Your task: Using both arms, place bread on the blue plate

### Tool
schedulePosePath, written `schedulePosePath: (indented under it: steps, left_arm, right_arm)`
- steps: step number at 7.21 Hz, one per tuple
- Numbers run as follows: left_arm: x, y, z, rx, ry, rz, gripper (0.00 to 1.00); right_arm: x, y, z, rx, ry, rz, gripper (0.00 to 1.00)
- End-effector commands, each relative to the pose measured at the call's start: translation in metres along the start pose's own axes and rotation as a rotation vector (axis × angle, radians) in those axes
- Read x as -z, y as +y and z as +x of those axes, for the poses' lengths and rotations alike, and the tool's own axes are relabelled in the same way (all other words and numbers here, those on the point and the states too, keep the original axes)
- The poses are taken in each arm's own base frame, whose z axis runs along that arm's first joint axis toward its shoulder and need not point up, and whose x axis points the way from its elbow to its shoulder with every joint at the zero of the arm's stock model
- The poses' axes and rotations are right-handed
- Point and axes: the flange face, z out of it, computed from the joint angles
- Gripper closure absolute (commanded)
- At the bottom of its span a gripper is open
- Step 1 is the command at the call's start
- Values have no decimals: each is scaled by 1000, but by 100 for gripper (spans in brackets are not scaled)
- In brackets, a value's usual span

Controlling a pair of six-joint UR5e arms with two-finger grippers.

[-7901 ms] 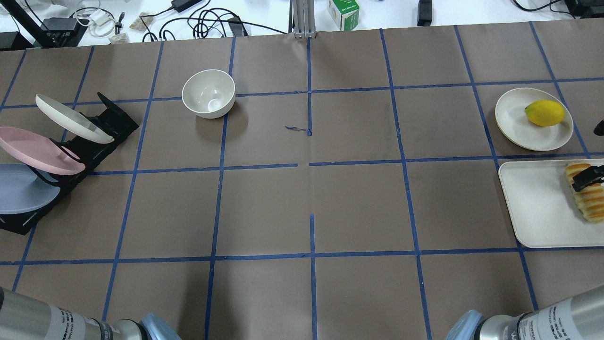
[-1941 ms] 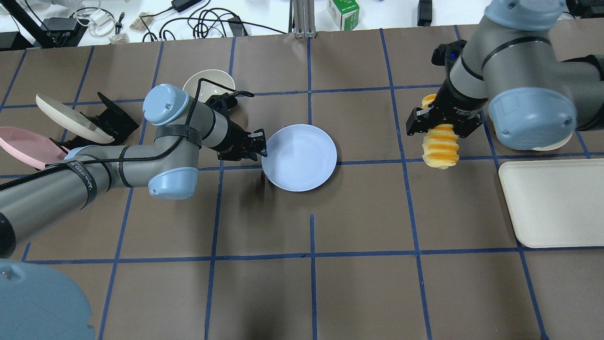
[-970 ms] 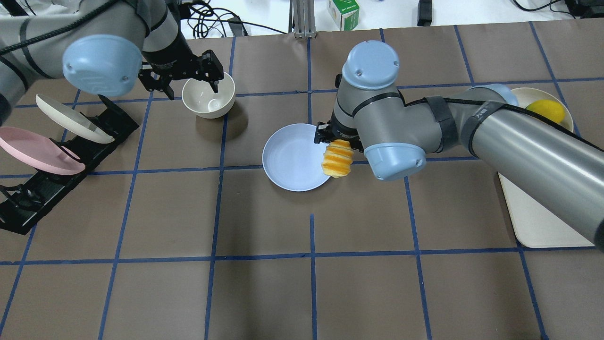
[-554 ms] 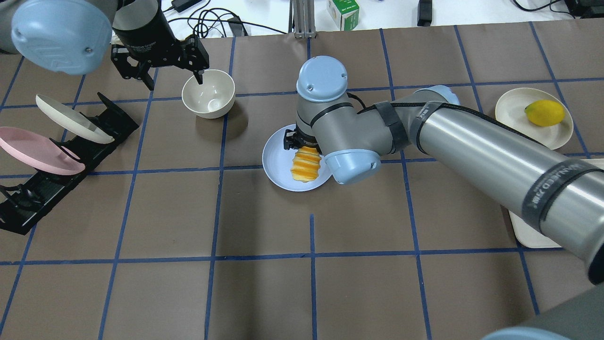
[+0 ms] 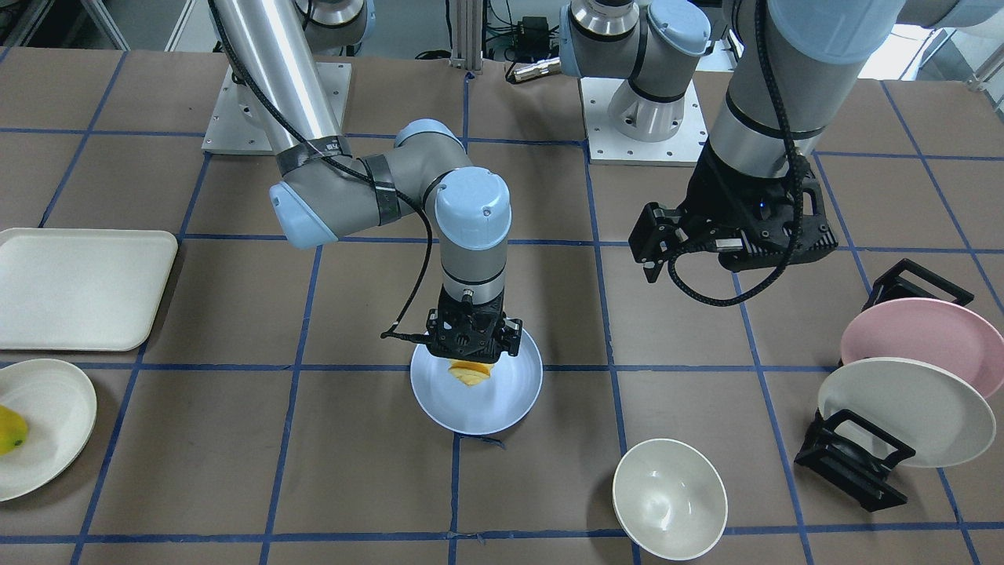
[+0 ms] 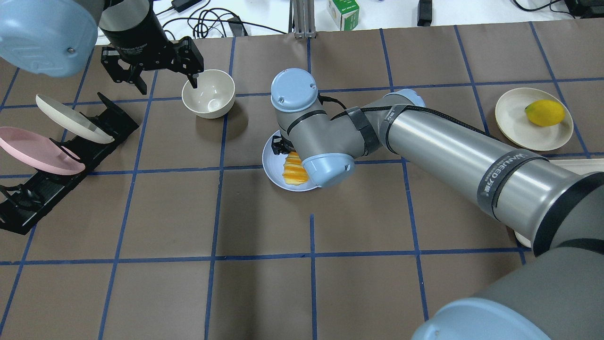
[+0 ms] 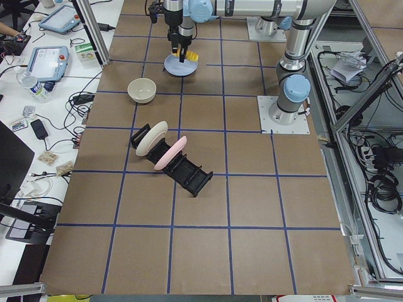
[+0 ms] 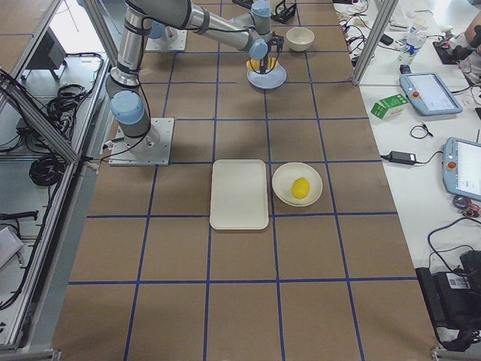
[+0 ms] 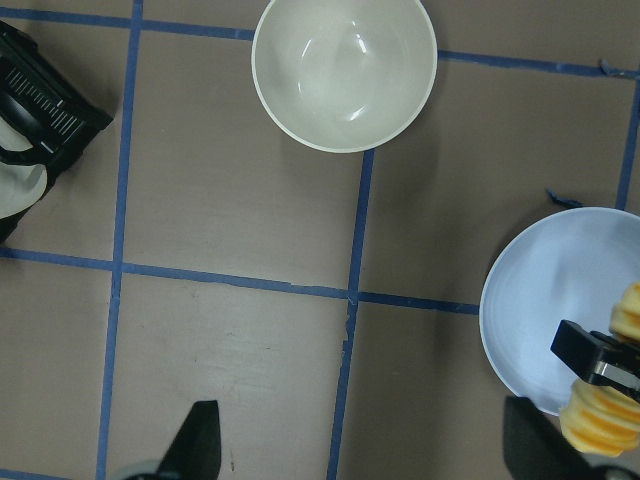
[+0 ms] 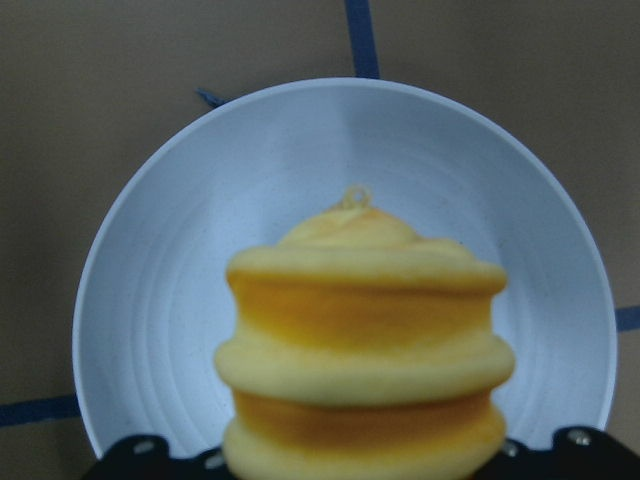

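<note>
The blue plate [image 6: 273, 166] lies on the table near its middle. My right gripper [image 5: 471, 362] is shut on the middle of the bread [image 6: 293, 169], which lies level over the plate's middle. I cannot tell whether it touches the plate. In the right wrist view the bread [image 10: 365, 340] fills the centre above the plate [image 10: 150, 300]. My left gripper [image 6: 167, 85] is open and empty, raised next to the white bowl. It sees the plate [image 9: 530, 300] and the bread [image 9: 600, 420] at its right edge.
A white bowl [image 6: 208, 93] stands left of the plate. A black rack [image 6: 108, 120] at the left edge holds a pink plate [image 6: 33, 150] and a white plate [image 6: 71, 118]. A white plate with a yellow fruit [image 6: 545, 112] and a tray [image 5: 78, 286] lie on the other side.
My right arm has carried the bread left from the plate's edge to over its middle and lower. My left gripper has drifted a little further left by the bowl.
</note>
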Motion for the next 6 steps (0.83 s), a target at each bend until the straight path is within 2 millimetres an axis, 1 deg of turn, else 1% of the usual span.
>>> schedulePosePath:
  steps: [1, 3, 4, 5, 6]
  left_arm:
    - [1, 8, -2, 1, -3, -25, 0]
    - [2, 8, -4, 4, 0, -22, 0]
    - [1, 8, -8, 11, -3, -30, 0]
    - [1, 8, -14, 22, -6, -38, 0]
    - [4, 7, -17, 30, -1, -33, 0]
  right_arm:
    - [-7, 1, -1, -5, 5, -7, 41]
    - [-9, 1, -2, -11, -2, -12, 35]
    - [-10, 1, -2, -9, -3, -14, 33]
    - [-10, 1, -2, -8, -3, -14, 25]
    - [-9, 1, -2, -9, -4, -13, 13]
